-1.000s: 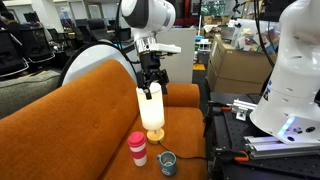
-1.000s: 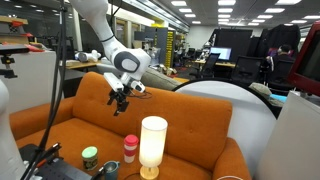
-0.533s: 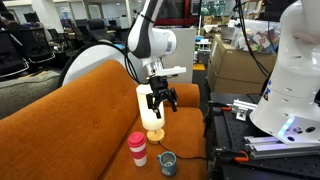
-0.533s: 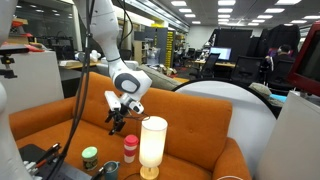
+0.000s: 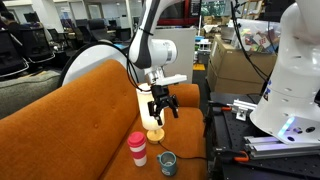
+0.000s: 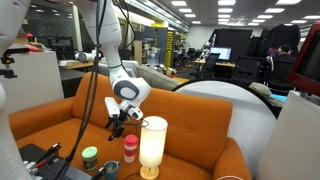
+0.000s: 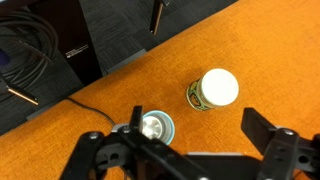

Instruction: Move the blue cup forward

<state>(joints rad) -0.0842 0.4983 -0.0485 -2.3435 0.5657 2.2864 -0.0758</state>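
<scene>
The blue cup (image 5: 167, 162) is small, squat and dark, and stands near the front edge of the orange sofa seat (image 5: 95, 120). It also shows in an exterior view (image 6: 111, 167) and in the wrist view (image 7: 155, 127), with a light blue rim. My gripper (image 5: 163, 108) hangs open and empty in the air above and behind the cups, beside the lamp. It also shows in an exterior view (image 6: 118, 126). In the wrist view my gripper (image 7: 185, 150) is spread wide, with the blue cup near the left finger (image 7: 100, 150).
A taller pink cup (image 5: 137, 148) with a white band stands beside the blue cup, and in the wrist view a white-topped cup (image 7: 215, 90) stands to its right. A white cylindrical lamp (image 5: 152, 112) stands on the seat behind them. Black equipment and cables (image 7: 40, 50) lie past the sofa edge.
My gripper has come nearly straight down over the sofa seat, toward the cups. The cups and lamp have not moved.
</scene>
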